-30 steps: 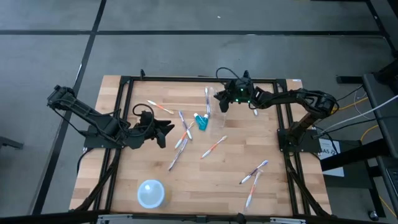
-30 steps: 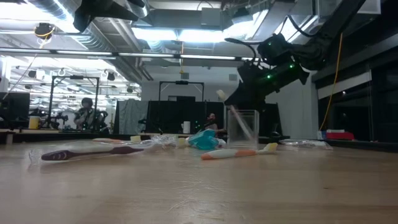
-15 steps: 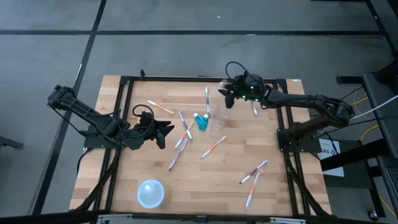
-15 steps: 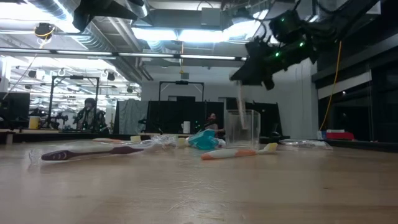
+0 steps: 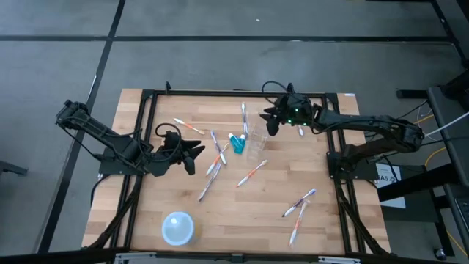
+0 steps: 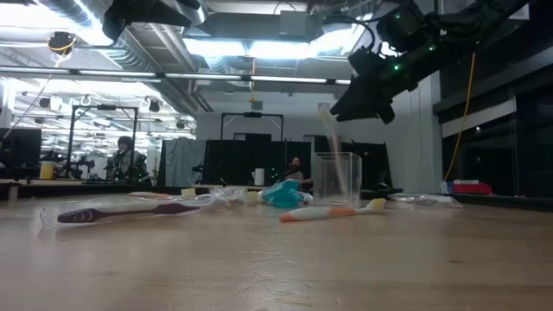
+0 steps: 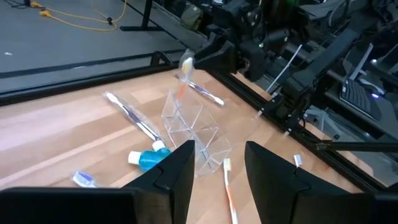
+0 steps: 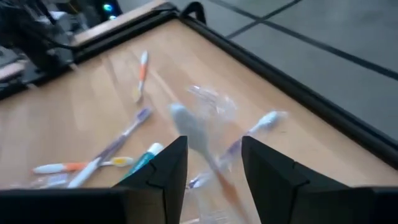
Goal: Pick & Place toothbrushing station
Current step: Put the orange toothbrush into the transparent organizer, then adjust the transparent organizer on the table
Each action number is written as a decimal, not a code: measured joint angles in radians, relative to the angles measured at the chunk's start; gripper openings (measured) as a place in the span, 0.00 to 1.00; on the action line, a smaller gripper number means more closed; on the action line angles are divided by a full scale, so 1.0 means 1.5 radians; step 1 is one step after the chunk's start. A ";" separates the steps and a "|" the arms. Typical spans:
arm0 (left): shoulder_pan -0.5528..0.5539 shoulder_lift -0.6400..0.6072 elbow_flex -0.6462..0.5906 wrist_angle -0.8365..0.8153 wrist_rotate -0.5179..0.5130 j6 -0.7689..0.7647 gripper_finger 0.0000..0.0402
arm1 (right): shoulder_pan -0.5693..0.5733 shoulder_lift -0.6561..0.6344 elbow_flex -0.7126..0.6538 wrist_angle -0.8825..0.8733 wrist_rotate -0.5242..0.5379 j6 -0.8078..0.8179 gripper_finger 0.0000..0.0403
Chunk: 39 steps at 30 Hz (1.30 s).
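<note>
Hanging above the clear cup point(image 6: 337, 177), your right claw point(image 6: 373, 91) has its fingers spread and nothing between them. One toothbrush point(image 6: 332, 155) stands tilted in that cup, head up just under the claw, clear of the fingers. The cup sits toward the far middle of the bench point(image 5: 242, 205), with the teal tube point(image 5: 237, 143) just beside it and a wrapped toothbrush point(image 5: 244, 117) lying along its far-left side. More toothbrushes lie scattered flat: an orange-accented one point(image 5: 252, 173) near the cup, several left of the tube, and a pair point(image 5: 299, 204) toward the near right. Your left claw point(image 5: 192, 152) is held high at the bench's left side, fingers parted and holding nothing. A pale blue bowl point(image 5: 178, 227) sits near the front edge.
</note>
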 joint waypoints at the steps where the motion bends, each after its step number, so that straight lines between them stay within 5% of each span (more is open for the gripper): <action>1: 0.000 0.000 0.000 0.000 0.000 0.000 0.34 | 0.000 0.002 0.000 0.000 0.016 0.000 0.38; 13: 0.000 0.000 0.000 0.005 -0.001 0.000 0.34 | -0.039 -0.063 0.000 -0.061 0.077 0.082 0.38; 20: 0.000 0.000 0.000 0.007 -0.019 0.008 0.34 | -0.019 -0.105 0.000 -0.256 0.101 0.181 0.38; 26: 0.000 0.000 0.000 0.021 -0.022 0.022 0.34 | -0.007 -0.076 0.000 -0.295 0.124 0.257 0.35; 39: -0.002 0.000 0.000 0.130 -0.022 0.132 0.34 | -0.060 0.076 0.000 -0.224 -0.031 0.335 0.21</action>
